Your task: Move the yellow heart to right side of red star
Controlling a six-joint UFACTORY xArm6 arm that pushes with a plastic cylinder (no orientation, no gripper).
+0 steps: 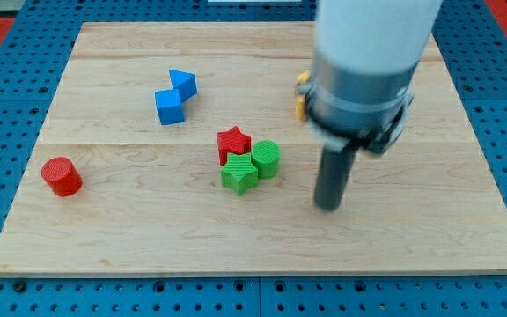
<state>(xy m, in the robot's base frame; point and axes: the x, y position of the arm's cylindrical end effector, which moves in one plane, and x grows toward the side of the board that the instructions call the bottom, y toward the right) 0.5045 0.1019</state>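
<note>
my tip (pixel 328 207) rests on the wooden table (pixel 130 238), well to the view's right of the central cluster and not touching any block. there are no jaws on this arm, only the dark rod, so nothing is gripped. the red star (pixel 232 142) sits near the table's middle, touching the green star (pixel 239 173) just below it and the green cylinder (pixel 266 158) at its lower right. a sliver of yellow (pixel 300 95) shows at the arm body's left edge, toward the view's top; it is probably the yellow heart, though most of it is hidden. two blue blocks (pixel 175 96) lie together at upper left of the cluster. a red cylinder (pixel 61 176) stands alone near the view's left edge.
</note>
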